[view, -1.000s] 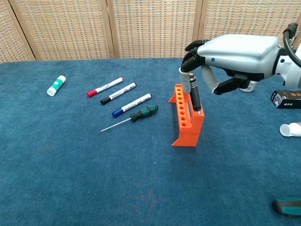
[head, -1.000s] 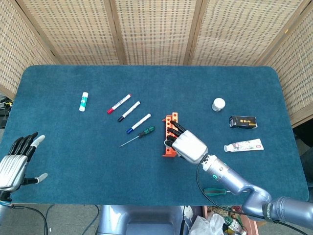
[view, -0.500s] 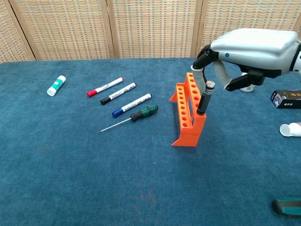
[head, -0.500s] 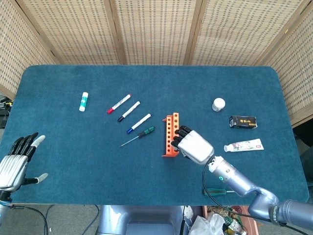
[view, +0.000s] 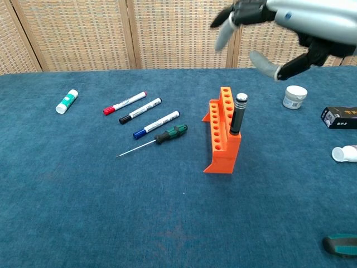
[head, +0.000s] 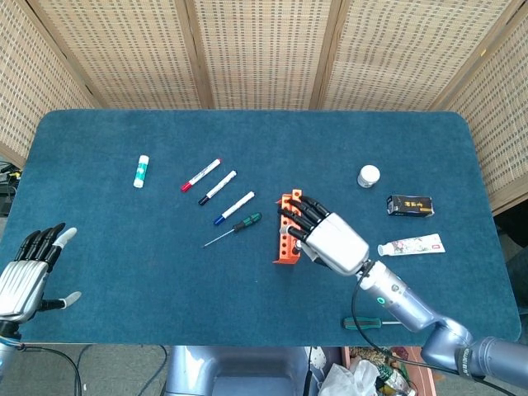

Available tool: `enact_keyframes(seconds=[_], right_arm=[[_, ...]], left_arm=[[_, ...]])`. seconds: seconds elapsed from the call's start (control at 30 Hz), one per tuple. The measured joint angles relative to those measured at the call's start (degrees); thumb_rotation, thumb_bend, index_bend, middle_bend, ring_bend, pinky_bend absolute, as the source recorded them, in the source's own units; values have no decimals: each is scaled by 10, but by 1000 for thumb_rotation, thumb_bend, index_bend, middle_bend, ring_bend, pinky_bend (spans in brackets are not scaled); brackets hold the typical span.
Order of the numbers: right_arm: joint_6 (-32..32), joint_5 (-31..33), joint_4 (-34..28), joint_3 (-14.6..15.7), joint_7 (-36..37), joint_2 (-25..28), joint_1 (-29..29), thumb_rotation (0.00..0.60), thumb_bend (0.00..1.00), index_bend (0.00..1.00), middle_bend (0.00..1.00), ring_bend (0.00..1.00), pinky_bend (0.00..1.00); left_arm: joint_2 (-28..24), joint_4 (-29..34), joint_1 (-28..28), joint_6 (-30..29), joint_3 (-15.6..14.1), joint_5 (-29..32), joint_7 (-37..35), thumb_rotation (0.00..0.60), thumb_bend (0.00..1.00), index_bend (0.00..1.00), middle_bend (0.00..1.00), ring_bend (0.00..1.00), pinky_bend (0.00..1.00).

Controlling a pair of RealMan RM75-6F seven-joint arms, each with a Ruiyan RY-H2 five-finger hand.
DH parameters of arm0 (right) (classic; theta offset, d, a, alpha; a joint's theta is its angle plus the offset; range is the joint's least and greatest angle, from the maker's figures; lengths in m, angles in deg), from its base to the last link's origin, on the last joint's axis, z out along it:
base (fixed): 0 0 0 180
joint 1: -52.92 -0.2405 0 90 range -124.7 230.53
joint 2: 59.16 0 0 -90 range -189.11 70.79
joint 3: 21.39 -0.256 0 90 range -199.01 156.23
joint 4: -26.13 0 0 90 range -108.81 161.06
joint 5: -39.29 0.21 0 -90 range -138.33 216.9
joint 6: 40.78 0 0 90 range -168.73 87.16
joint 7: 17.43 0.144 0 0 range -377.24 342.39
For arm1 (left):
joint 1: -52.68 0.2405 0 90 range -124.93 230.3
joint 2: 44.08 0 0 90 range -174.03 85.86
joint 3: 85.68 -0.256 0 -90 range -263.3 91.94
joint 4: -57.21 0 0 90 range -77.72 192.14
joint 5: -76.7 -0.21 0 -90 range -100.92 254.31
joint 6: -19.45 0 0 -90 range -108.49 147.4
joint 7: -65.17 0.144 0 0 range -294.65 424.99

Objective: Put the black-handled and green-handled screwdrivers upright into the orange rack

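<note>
Black-handled screwdriver (view: 237, 114) is now seen standing upright in the orange rack (view: 222, 138), near the middle of the worktop (view: 83, 212), and is no longer gripped. A second ago it was being held by the right hand (view: 284, 22) and lowered into a slot; since then the fingers have been released and spread, and the hand has been lifted clear above the rack, holding nothing. By this, the first half of the task can be judged done. Left to be placed is the green-handled screwdriver (view: 170, 134), which lies flat just beside the blue marker (view: 156, 124), toward the left of the rack. The left hand (head: 25, 276) is kept open and empty at the near left corner, well apart from everything.
</note>
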Motion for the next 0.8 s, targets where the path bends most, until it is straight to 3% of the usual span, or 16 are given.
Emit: enact_keyframes(seconds=[0.2,0.43,0.8], right_arm=[[0,32,-57,9,8,50,31,600,0,139,0,0,0],[-18,66,-120,78,26,137,100,600,0,139,0,0,0],[-39,72,-91,147,53,124,165,600,0,220,0,0,0]], left_arm=[[-3,1,3,-6,-2,-6,-5,600,0,0,0,0,0],[-4,2,3,-5,-3,-11,-8,600,0,0,0,0,0],[-4,3,5,-8,-5,-14,-6,600,0,0,0,0,0]])
